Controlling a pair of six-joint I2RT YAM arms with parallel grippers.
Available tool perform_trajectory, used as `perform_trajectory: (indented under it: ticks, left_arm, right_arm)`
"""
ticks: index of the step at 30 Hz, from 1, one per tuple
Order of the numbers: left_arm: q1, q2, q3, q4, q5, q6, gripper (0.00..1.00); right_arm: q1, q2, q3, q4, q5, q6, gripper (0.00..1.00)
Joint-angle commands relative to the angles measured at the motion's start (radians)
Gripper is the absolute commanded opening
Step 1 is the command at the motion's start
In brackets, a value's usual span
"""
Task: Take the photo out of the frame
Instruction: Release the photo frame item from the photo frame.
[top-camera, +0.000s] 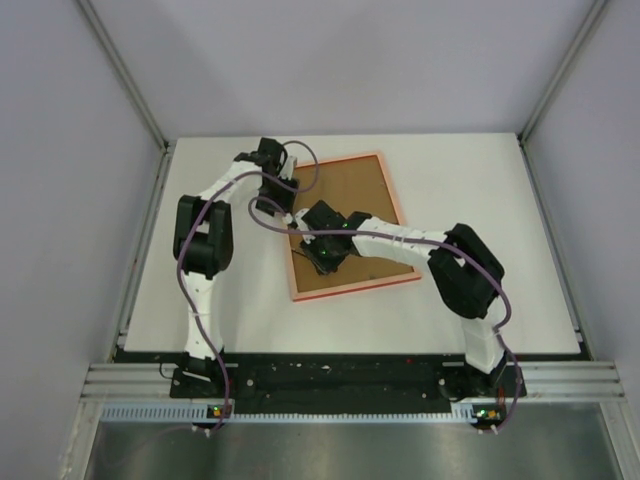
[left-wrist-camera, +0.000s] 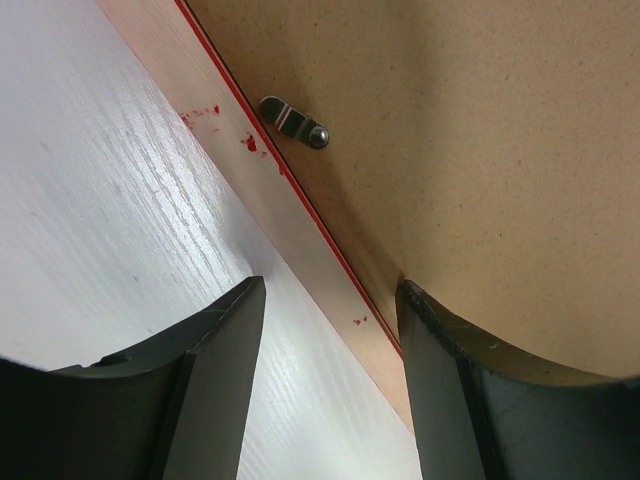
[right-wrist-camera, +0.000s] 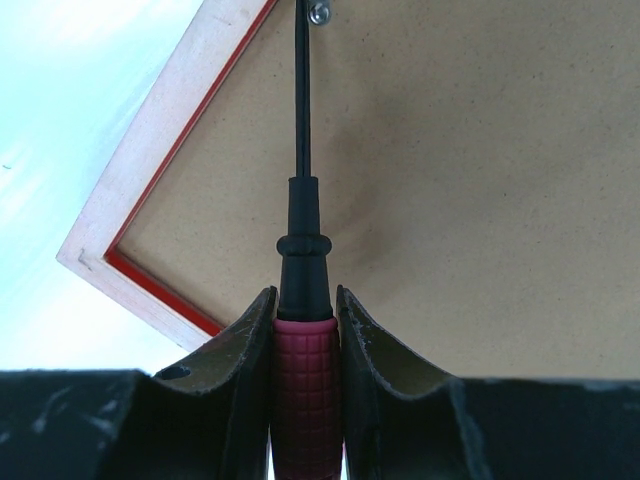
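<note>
The frame (top-camera: 368, 193) lies face down on the white table, showing its brown back and pale rim with a red inner line (left-wrist-camera: 300, 232). The photo is hidden under it. My left gripper (left-wrist-camera: 330, 290) stands open astride the frame's left edge, one finger (left-wrist-camera: 215, 370) over the table and the other (left-wrist-camera: 450, 380) over the brown back. A small metal turn clip (left-wrist-camera: 293, 121) sits just ahead of it. My right gripper (right-wrist-camera: 305, 300) is shut on a screwdriver (right-wrist-camera: 303, 250) with a pink handle. Its black shaft points at another clip (right-wrist-camera: 320, 12) near the rim.
Grey walls (top-camera: 70, 200) close in the white table (top-camera: 480, 300) on the left, right and back. Both arms (top-camera: 400, 240) reach over the frame's left half. The frame's near-left corner (right-wrist-camera: 85, 258) lies beside the right gripper.
</note>
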Motion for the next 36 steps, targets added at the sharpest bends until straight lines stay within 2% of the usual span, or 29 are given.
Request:
perform_trajectory:
  ticks: [1,12,31,36]
  left_arm:
    - [-0.007,-0.038,-0.036,-0.043,-0.007,0.005,0.61]
    - [-0.007,-0.058,-0.071,-0.035,-0.012,0.003,0.61]
    - [-0.008,-0.067,-0.103,-0.032,-0.013,0.005,0.61]
    - [-0.007,-0.066,-0.1,-0.028,-0.024,0.005,0.61]
  right_arm:
    - [0.024,0.021,0.051,0.039,0.156,0.047,0.0]
    - [0.027,0.032,0.039,0.037,0.345,0.214,0.0]
    - [0.023,0.074,0.057,0.033,0.365,0.487,0.0]
    - [0.023,0.038,0.103,0.048,0.235,0.399,0.0]
